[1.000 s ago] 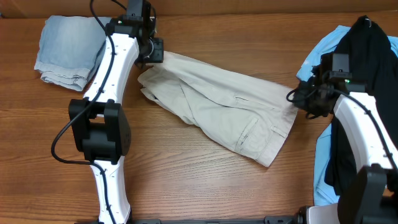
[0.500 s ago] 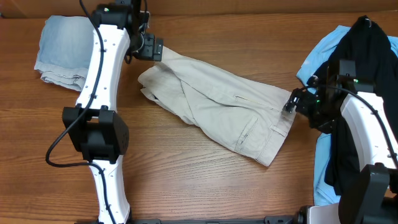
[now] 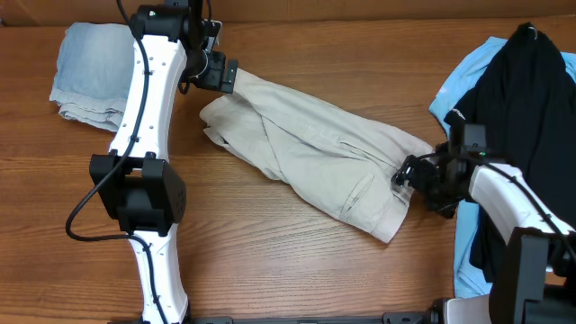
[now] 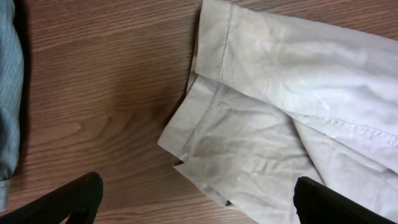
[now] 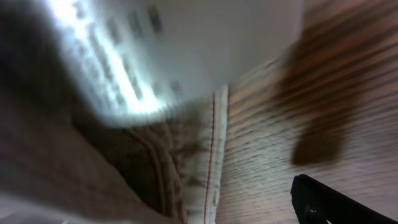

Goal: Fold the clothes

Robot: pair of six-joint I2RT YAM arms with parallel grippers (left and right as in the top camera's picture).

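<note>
Khaki trousers (image 3: 315, 157) lie rumpled across the counter (image 3: 270, 270); L end effector (image 3: 225, 76) spread, empty, by leg ends; R end effector (image 3: 402, 175) spread at waist end; risk: pinching one layer only, skewing the fold.

In your right wrist view, the clothes (image 5: 155, 162) sit so close that the white label (image 5: 155, 56) is a blur, its print unreadable, and only one dark finger (image 5: 336, 202) of the right hand (image 3: 405, 175) shows, at the bottom corner. In your left wrist view, the denim piece (image 4: 7, 93) is cut off at the left edge. Overhead, the black and sky-blue tops (image 3: 531, 108) run off the right edge.
</note>
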